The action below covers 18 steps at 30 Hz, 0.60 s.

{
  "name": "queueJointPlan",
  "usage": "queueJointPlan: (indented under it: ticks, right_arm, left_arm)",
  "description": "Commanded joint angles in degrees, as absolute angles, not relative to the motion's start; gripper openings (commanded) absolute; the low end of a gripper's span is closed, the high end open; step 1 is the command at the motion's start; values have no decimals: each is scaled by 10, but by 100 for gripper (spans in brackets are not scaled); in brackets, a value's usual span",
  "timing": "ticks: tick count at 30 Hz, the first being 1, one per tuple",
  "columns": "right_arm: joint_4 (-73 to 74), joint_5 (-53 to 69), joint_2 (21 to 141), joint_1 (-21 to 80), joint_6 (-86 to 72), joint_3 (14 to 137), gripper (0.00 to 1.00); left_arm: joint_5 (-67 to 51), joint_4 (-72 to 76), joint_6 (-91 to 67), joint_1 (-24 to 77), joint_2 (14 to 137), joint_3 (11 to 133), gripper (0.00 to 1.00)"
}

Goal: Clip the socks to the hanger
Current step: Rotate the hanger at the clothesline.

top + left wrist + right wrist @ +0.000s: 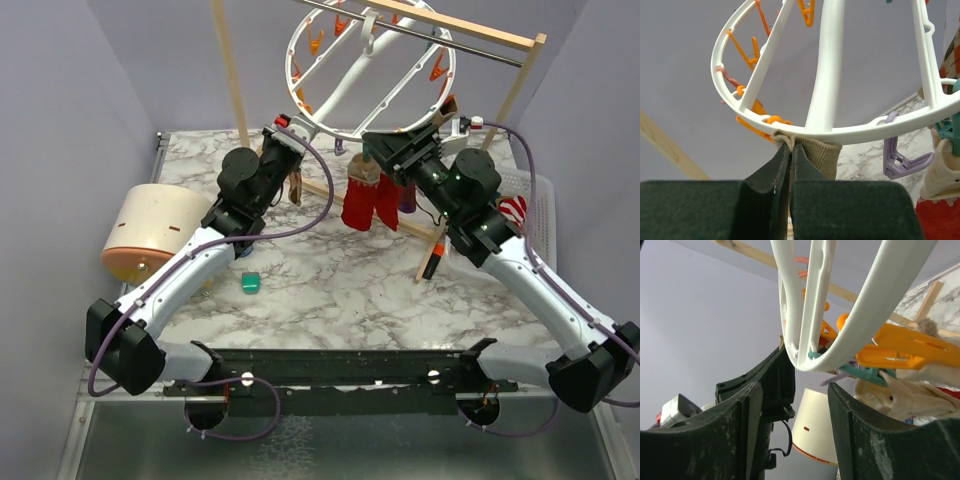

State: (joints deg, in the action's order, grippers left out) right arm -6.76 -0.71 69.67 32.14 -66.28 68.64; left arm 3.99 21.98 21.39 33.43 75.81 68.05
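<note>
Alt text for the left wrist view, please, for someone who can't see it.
The left claw, its black fingers shut, pinches a tan fabric sock just under the rim of the round white plastic hanger ring. Orange plastic clips dangle along the ring's left side, and a purple plastic clip hangs at right.

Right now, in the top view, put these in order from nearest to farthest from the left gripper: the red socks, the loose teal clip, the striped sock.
1. The red socks, hanging at centre, just to the right.
2. The teal clip, lying on the table, towards the arm bases.
3. The striped sock, at the far right edge.
</note>
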Motion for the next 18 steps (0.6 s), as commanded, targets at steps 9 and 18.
queueJointPlan:
  ticks: [9,18]
  right_arm:
    - [46,15,576,320,-498,672,60]
    - [43,125,651,349,-496,762,56]
  left_arm:
    - [26,239,212,335,698,635,0]
    - [37,229,221,335,679,622,0]
